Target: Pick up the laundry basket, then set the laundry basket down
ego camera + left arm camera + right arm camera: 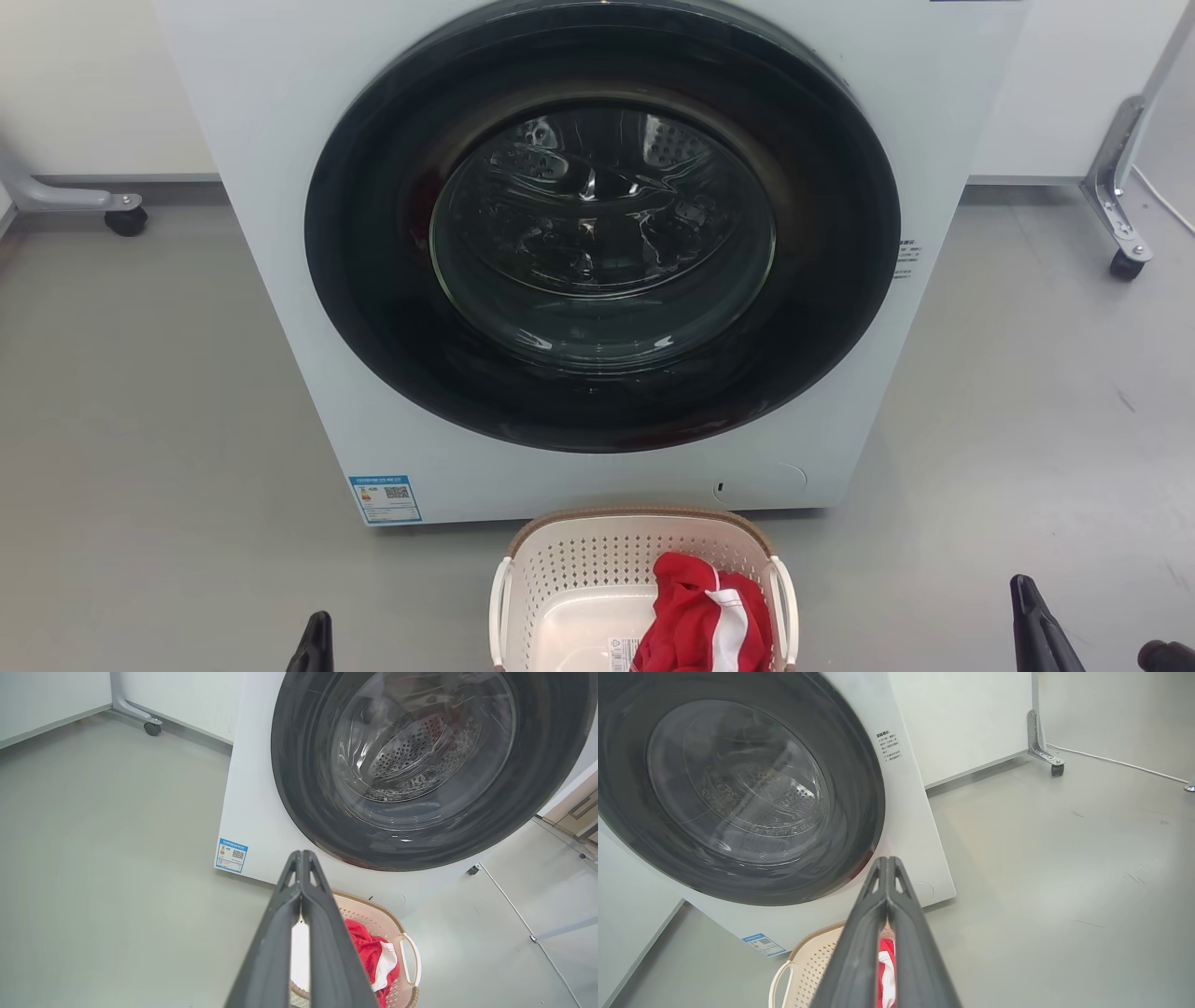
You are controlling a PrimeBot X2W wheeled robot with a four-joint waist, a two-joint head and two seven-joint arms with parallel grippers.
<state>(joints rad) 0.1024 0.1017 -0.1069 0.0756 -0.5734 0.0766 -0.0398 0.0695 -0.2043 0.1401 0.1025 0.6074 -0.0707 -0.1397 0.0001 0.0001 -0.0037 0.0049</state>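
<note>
My left gripper [302, 856]: both fingers pressed together at the tips, nothing between them. My right gripper [887, 861]: likewise, fingers closed flat on each other, holding nothing. In the head view the two sit low at either side of the frame, tips pointing up, well apart from each other, neither touching anything.

Between them is the laundry basket [579, 560]. It stands upright on the floor [140, 420], its far rim just in front of the foot of the washer [280, 280]. I cannot tell whether rim and washer touch. The left loop handle [499, 607] is on my left gripper's side and the right loop handle [787, 607] on my right's; my fingers are off both. A red and white garment [700, 616] lies bunched in the basket's right half, with pale plastic bottom showing beside it. The washer door [597, 233] is shut.

Judgement on the step: the basket is grounded, and both grippers are empty and off it. This fits a basket waiting for its lift, and equally a basket put back down after one. The pictures do not settle which, so I log no next move.

Handling note: the load sits to the right, so I expect the basket to hang lower on that side whenever it is carried by its handles.
</note>
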